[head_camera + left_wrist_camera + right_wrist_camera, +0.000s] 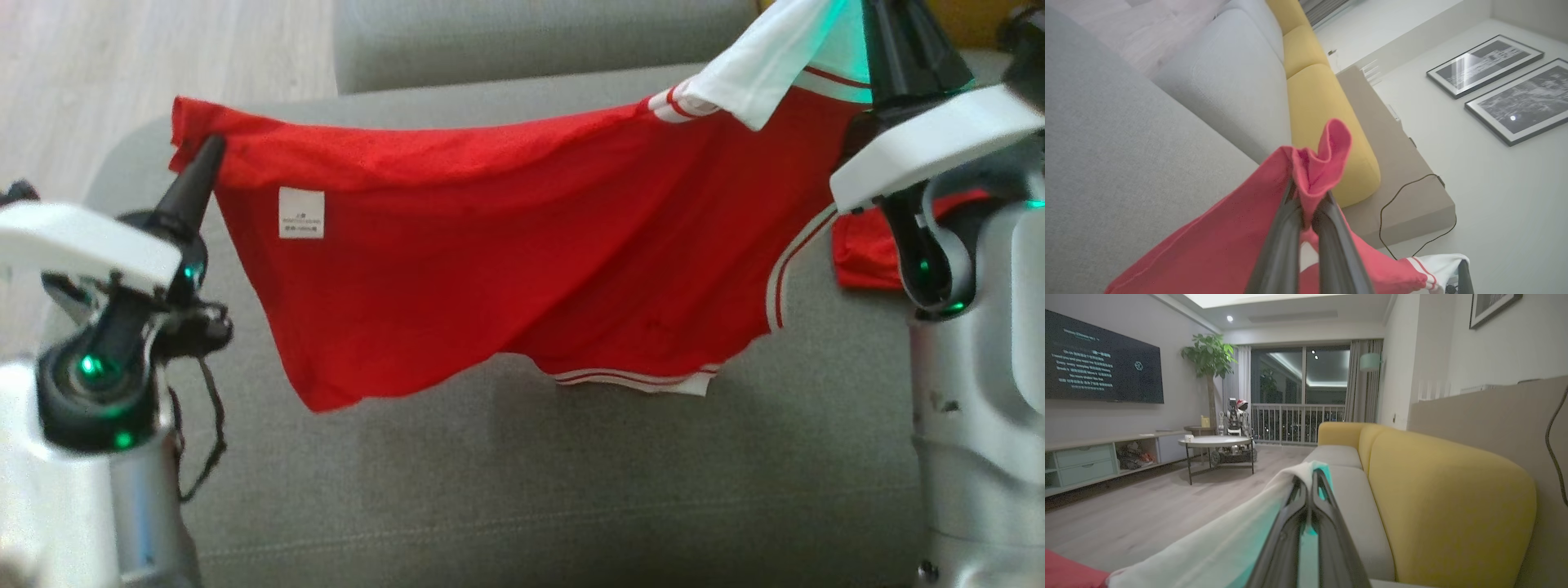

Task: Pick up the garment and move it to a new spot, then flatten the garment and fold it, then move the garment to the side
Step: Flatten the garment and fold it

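A small white square label point(301, 213) on the red fabric garment point(506, 245) carries grey print, too blurred to read. The wide black wall-mounted television screen point(1102, 359) shows pale text lines (equally illegible at this size).

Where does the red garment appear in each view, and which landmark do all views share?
Head view: garment stretched across the middle.
Left wrist view: garment at lower centre, pinched by the left end effector.
Right wrist view: garment, white part, lower left, held by the right end effector.
Shared landmark: the grey sofa.
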Robot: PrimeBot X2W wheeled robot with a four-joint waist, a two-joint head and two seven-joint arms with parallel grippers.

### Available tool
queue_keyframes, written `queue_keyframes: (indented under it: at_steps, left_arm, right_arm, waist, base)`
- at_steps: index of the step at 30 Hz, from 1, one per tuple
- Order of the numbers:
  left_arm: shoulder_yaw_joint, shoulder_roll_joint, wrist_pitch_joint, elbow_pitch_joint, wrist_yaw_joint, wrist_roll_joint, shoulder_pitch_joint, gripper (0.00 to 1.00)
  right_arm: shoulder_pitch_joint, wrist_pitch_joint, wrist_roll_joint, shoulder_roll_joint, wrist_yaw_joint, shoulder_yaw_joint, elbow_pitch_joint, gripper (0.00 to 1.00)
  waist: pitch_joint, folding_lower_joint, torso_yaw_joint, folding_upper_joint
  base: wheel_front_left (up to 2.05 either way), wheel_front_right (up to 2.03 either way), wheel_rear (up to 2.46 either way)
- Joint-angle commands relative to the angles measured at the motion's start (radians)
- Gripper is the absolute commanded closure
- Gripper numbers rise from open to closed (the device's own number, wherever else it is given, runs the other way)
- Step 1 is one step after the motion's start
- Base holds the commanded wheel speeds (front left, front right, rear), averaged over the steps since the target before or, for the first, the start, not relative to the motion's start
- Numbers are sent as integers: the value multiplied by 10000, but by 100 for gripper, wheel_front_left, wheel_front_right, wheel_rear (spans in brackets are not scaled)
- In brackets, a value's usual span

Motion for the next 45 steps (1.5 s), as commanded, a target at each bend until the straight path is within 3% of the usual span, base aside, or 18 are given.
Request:
queue_keyframes:
  at_steps: [1,8,12,15,19,24,29,34,39,45]
  left_arm:
    - [348,436,341,-226,319,9,-992,100]
    - [130,1122,1278,845,1275,113,-3244,100]
    - [-311,1588,1230,2024,1188,571,-5740,100]
    - [-467,1636,510,3148,729,863,-7976,100]
    - [-508,1615,-1269,4760,-292,1324,-10671,100]
    - [-358,1296,-3243,6681,-1429,1421,-12385,100]
    - [-763,1193,-4107,8124,-2635,1699,-12115,100]
    - [-1698,1220,-4591,9357,-3579,2433,-10649,100]
    - [-2559,1320,-4882,10095,-3981,2886,-9013,100]
    - [-3286,1463,-4746,10519,-4073,2847,-7374,100]
  right_arm:
    - [-743,210,53,90,-2,184,-181,100]
    - [-2535,894,-58,31,-2,423,751,100]
    - [-4958,992,-155,54,-2,69,1932,100]
    - [-7134,201,-931,84,-2,-648,3060,100]
    - [-9788,-1630,-1901,125,-2,-1843,4426,100]
    - [-11371,-3718,-1905,133,-2,-2380,5740,100]
    - [-10578,-3855,-821,135,-2,-2077,6230,100]
    - [-8694,-3858,350,136,-2,-1221,7868,100]
    - [-7195,-3794,1424,136,-2,125,9447,100]
    - [-6221,-3339,2381,136,-2,1214,10580,100]
  waist:
    - [376,0,-34,-1]
    - [2014,0,-28,-1]
    - [3694,0,-9,-1]
    - [4892,0,60,-1]
    - [5957,0,171,-1]
    - [6448,0,301,-1]
    - [6625,0,403,-1]
    - [6362,0,516,-1]
    - [5777,0,573,-1]
    - [5006,0,544,-1]
  base:
    - [0,0,0]
    - [0,0,0]
    - [0,0,0]
    - [0,0,0]
    - [0,0,0]
    - [0,0,0]
    - [0,0,0]
    - [0,0,0]
    - [0,0,0]
    - [0,0,0]
